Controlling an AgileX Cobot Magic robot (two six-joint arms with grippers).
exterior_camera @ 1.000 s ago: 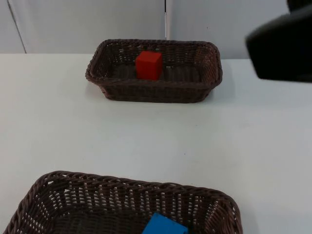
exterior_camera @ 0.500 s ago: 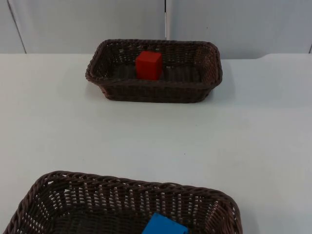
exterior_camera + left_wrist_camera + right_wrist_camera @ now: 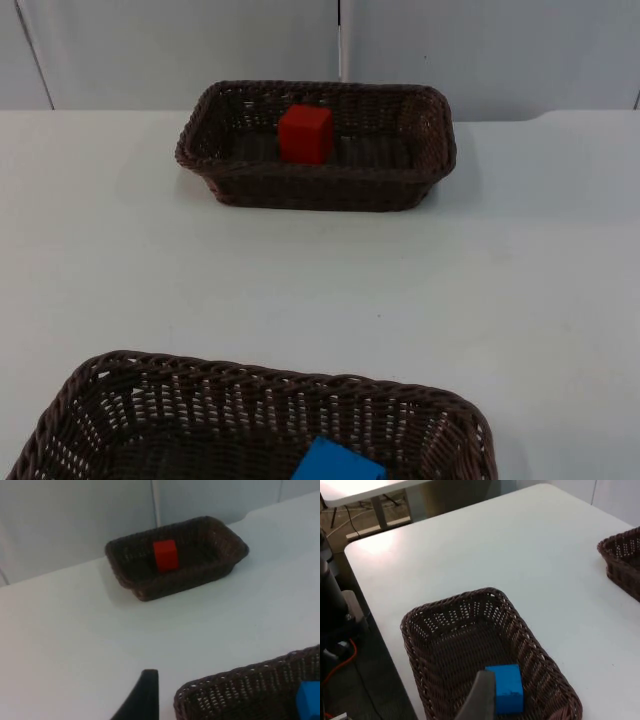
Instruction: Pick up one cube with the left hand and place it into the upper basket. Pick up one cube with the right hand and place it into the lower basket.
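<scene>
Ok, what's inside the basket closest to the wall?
One red cube sits inside the upper basket, left of its middle. The near wall hides the cube's base and part of the basket floor; what shows of the floor is bare.

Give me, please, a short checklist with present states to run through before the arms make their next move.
1. Red cube inside the upper basket: ok.
2. Blue cube inside the lower basket: ok.
3. Both baskets sit flat on the table: ok.
4. Left gripper is off the lower basket's rim: ok.
5. Right gripper is carrying nothing: ok.
6. Gripper fingers open or shut: cannot tell.
</scene>
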